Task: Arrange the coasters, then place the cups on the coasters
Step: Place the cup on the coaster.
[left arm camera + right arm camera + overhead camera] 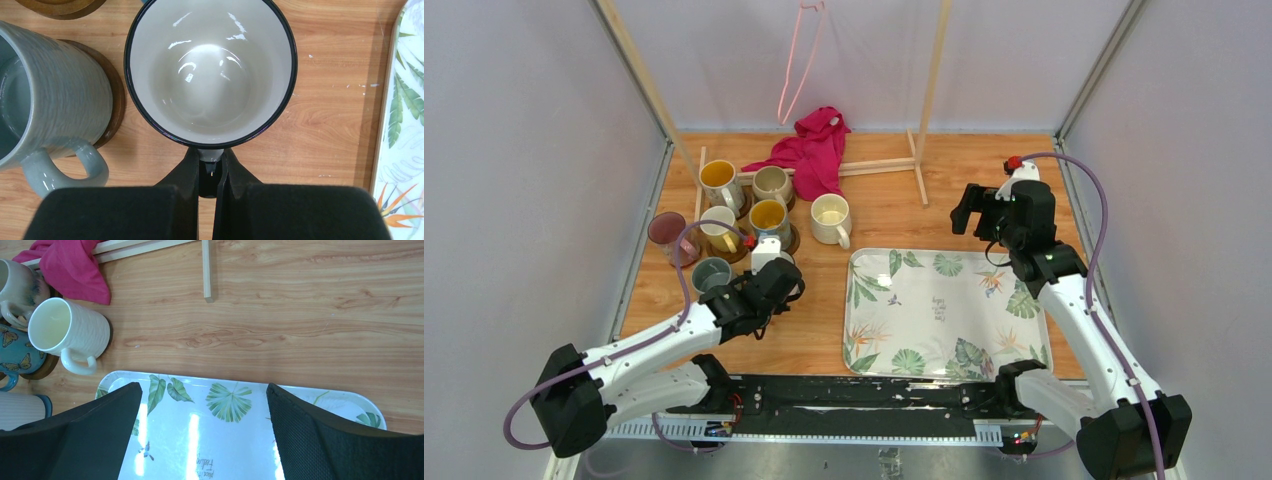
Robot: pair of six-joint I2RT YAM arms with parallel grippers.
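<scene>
Light wood-grain worktop (894, 205). A big leaf-print tray (944, 310) lies flat at about 4 o'clock. Over at 10 o'clock a bunch of dark round coasters (114, 100) sit right on the wood, with mugs (771, 185) on top. A white mug (210, 70) with a black rim is over bare wood between those and the tray, can't tell if it's touching. A crumpled pink cloth (814, 150) at 12 o'clock is draped over the foot of a thin wooden frame (884, 166).
</scene>
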